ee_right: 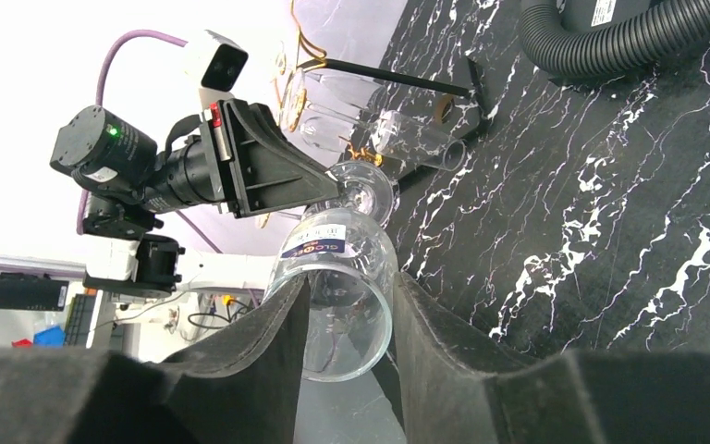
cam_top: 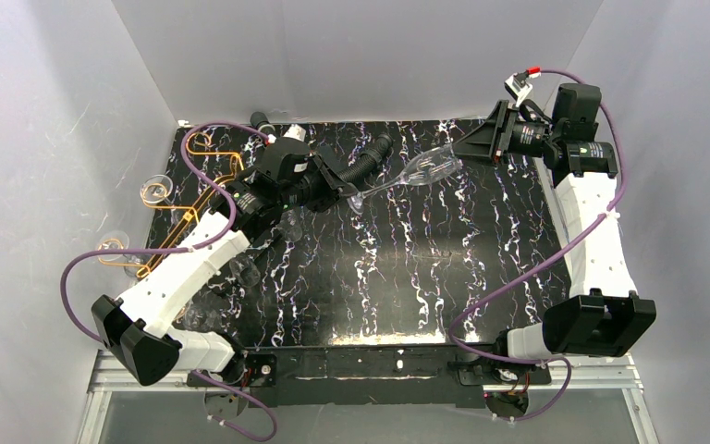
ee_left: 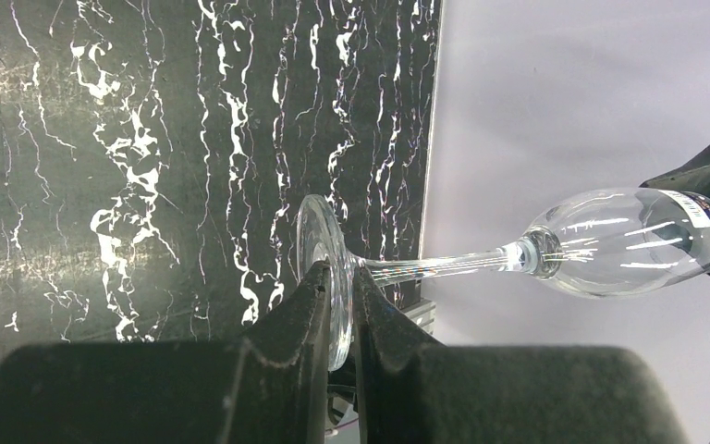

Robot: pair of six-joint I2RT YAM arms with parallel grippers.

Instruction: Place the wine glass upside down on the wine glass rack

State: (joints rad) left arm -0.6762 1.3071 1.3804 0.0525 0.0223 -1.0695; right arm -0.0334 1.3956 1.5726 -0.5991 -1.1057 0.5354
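Note:
The clear wine glass (cam_top: 416, 171) lies horizontal in the air between both grippers, above the black marble table (cam_top: 481, 268). My left gripper (cam_top: 349, 191) is shut on the glass's round foot (ee_left: 319, 240), with the stem and bowl (ee_left: 629, 240) pointing away to the right. My right gripper (cam_top: 458, 153) is at the bowl's rim (ee_right: 337, 245), with one finger inside the opening and the other outside. The gold wire rack (cam_top: 214, 154) stands at the table's far left, behind the left arm.
Other clear glasses (cam_top: 154, 192) hang or lie at the rack, two more by the left arm (cam_top: 245, 273). A black corrugated hose (cam_top: 362, 166) runs along the back, and shows in the right wrist view (ee_right: 610, 46). White walls enclose the table.

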